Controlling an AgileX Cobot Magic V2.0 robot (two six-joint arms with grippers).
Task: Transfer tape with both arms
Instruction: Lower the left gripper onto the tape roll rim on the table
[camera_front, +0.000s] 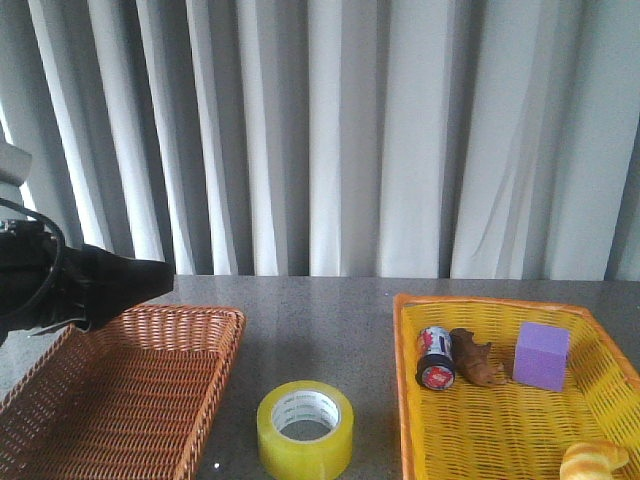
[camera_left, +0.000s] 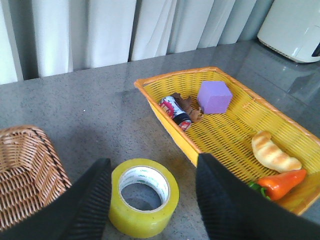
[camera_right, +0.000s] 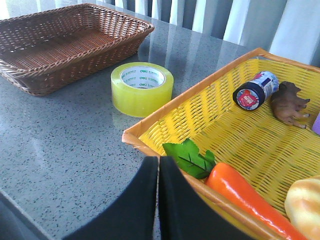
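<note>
The yellow tape (camera_front: 305, 428) lies flat on the grey table between the two baskets, its white core facing up. In the left wrist view the tape (camera_left: 144, 196) sits between and beyond my open left gripper (camera_left: 152, 170), closer to the left-hand finger. The left arm (camera_front: 70, 285) shows at the left edge of the front view, above the brown basket. My right gripper (camera_right: 159, 165) is shut and empty, over the near corner of the yellow basket; the tape (camera_right: 142, 88) lies apart from it. The right arm is out of the front view.
A brown wicker basket (camera_front: 205, 365) stands left of the tape. A yellow basket (camera_front: 405, 400) on the right holds a red-topped can (camera_front: 435, 358), a brown toy animal (camera_front: 478, 360), a purple cube (camera_front: 541, 355), a croissant (camera_left: 272, 152) and a carrot (camera_right: 245, 195).
</note>
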